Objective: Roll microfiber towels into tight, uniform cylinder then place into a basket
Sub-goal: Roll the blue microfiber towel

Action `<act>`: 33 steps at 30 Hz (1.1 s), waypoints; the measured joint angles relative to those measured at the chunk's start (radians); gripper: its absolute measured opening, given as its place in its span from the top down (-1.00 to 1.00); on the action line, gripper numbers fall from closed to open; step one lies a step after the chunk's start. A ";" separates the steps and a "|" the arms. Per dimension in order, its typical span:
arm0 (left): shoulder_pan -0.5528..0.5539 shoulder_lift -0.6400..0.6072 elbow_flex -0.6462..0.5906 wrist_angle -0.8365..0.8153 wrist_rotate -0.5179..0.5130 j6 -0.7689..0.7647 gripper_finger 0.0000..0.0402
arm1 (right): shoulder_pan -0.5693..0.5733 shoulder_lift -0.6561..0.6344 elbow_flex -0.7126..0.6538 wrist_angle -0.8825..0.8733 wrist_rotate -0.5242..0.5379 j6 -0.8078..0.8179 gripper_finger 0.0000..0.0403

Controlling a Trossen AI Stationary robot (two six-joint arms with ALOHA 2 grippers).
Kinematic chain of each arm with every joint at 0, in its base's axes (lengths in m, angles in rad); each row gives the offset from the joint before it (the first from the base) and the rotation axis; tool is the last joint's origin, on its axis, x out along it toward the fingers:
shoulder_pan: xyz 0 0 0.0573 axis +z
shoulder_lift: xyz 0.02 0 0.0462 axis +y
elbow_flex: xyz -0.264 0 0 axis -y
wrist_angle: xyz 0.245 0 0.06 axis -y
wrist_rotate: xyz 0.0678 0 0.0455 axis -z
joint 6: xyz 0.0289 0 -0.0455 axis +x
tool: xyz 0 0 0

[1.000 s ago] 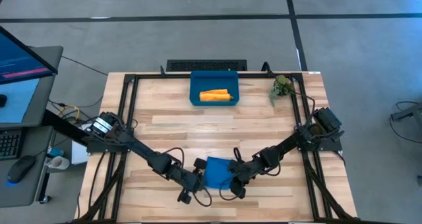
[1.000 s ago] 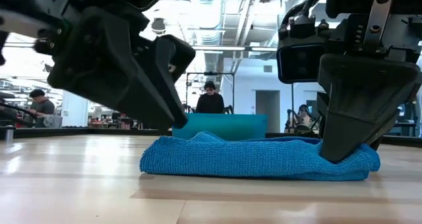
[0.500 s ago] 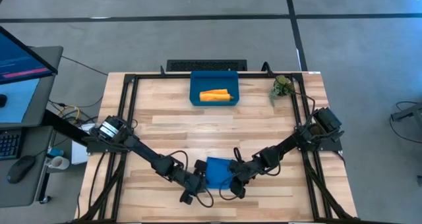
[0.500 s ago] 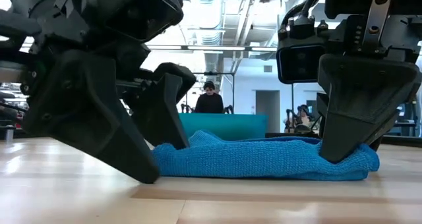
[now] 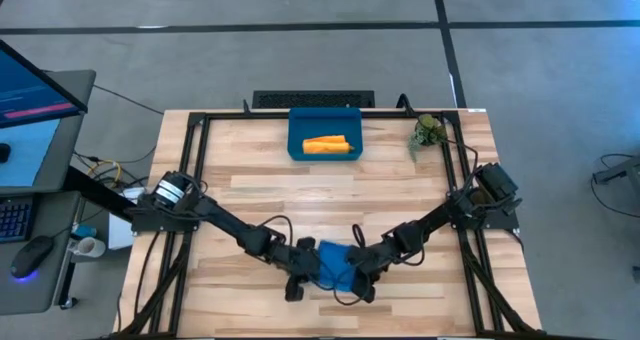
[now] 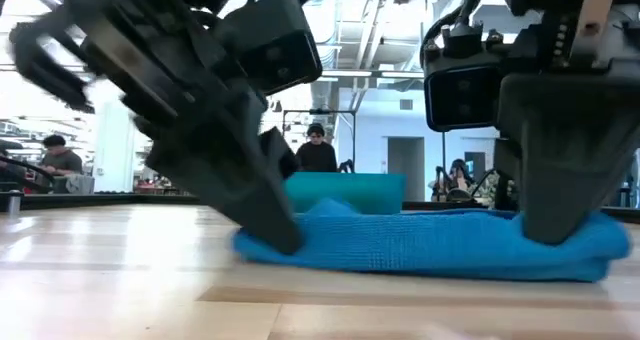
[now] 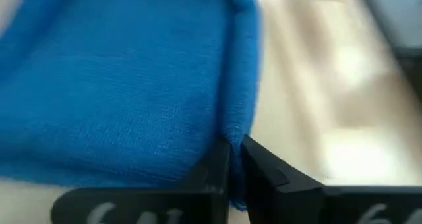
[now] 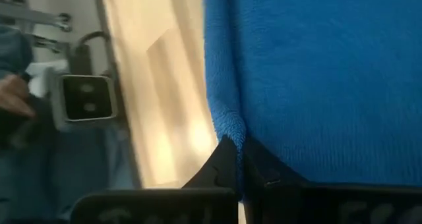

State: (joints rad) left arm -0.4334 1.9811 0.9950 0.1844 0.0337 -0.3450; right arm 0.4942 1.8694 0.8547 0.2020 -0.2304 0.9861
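1. Blue towel point(image 5: 333, 263) lies on the bench point(image 5: 260, 190), well apart from the basket point(image 5: 325, 133) at the far edge; the orange towel point(image 5: 326, 144) already sits rolled inside that basket.
2. Change: the left claw point(image 7: 235, 147), a second ago off the towel's left edge and then slightly open, is now pinched narrow on that edge. The low view shows its tip at the towel's left end, where earlier it stood clear.
3. Right claw point(image 8: 239, 146) is unchanged, clamped narrow on the towel's right edge.
4. Meaning, as a judgement: both ends are now gripped, so rolling or folding of this second towel can begin; one towel done, one left.
5. Pose: both arms reach inward and low from the bench sides, meeting at the towel, wrists angled down, tips at the cloth.
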 joint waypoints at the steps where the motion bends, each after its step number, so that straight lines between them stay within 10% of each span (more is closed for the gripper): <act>1: 0.003 0.001 0.008 -0.005 0.059 -0.033 0.93 | 0.000 0.000 0.000 0.007 -0.018 0.014 0.94; 7: 0.019 0.005 0.045 -0.003 0.315 -0.265 0.95 | 0.004 0.000 0.002 0.086 -0.140 0.151 0.91; 22: 0.014 0.004 0.053 -0.019 0.390 -0.362 0.84 | -0.029 -0.005 0.002 -0.106 -0.083 0.291 0.93; 33: -0.043 -0.025 0.055 -0.067 0.161 -0.081 0.83 | -0.037 -0.005 0.003 -0.151 -0.067 0.324 0.92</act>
State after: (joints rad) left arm -0.4762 1.9559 1.0500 0.1173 0.1951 -0.4259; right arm 0.4576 1.8645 0.8574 0.0505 -0.2974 1.3102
